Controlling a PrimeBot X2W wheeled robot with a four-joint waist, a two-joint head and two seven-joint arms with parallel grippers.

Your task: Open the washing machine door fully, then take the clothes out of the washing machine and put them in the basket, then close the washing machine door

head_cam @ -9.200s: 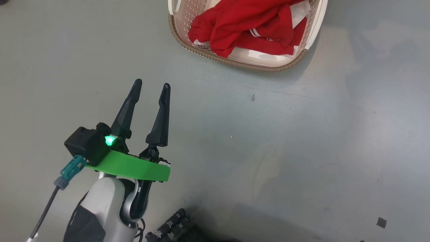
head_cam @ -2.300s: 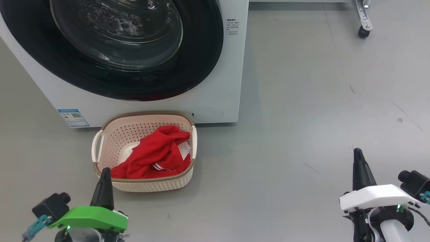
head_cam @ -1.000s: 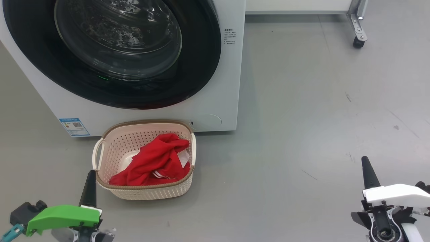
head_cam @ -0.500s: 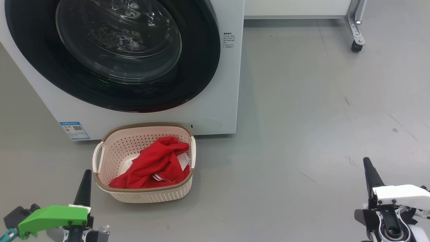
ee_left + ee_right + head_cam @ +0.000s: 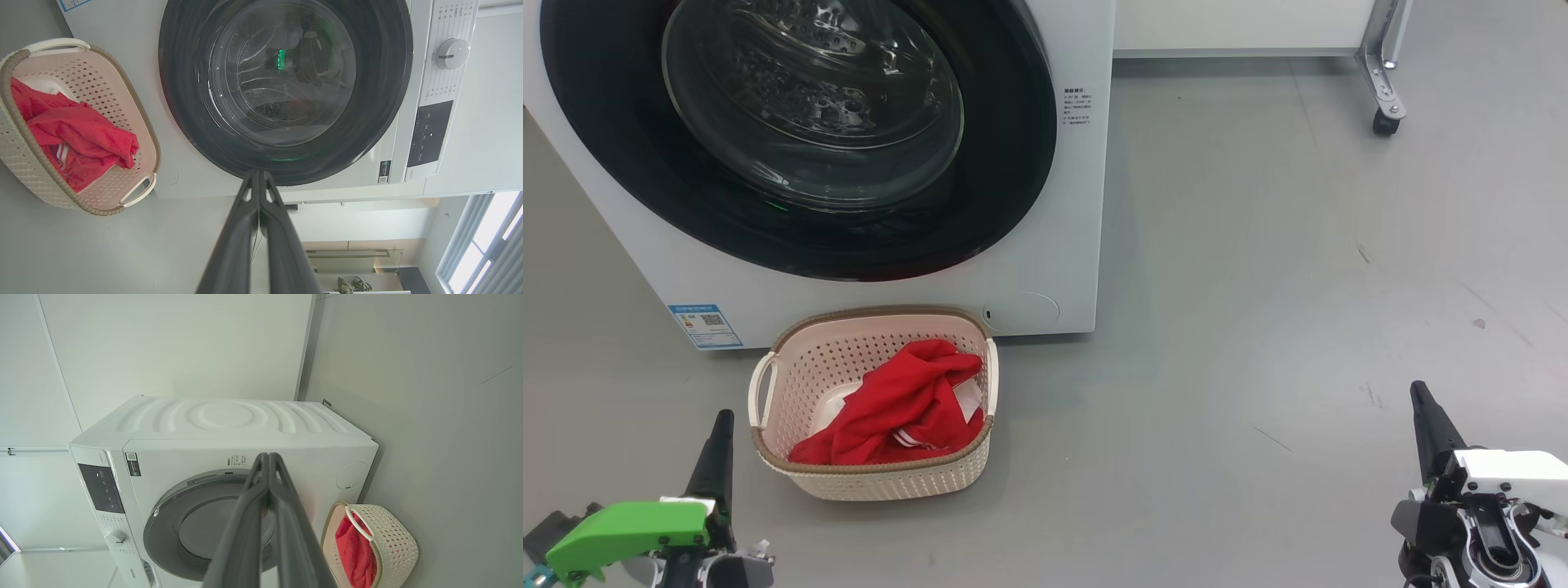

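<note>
The white washing machine stands ahead with its black-rimmed round door flush against the front, glass bowl at the centre. Directly before it on the floor sits the cream basket, and the red clothes lie inside it. My left gripper is shut and empty at the lower left, just left of the basket. My right gripper is shut and empty at the lower right, far from the basket. The left wrist view shows the door and the basket beyond shut fingertips.
A blue sticker marks the machine's lower left front. A castor wheel of a metal frame stands at the back right. Bare grey floor spreads to the right of the machine. The control dial shows in the left wrist view.
The head camera has tilted up from the floor and now takes in the machine and basket. The left gripper has risen, and it has gone from open to shut.
</note>
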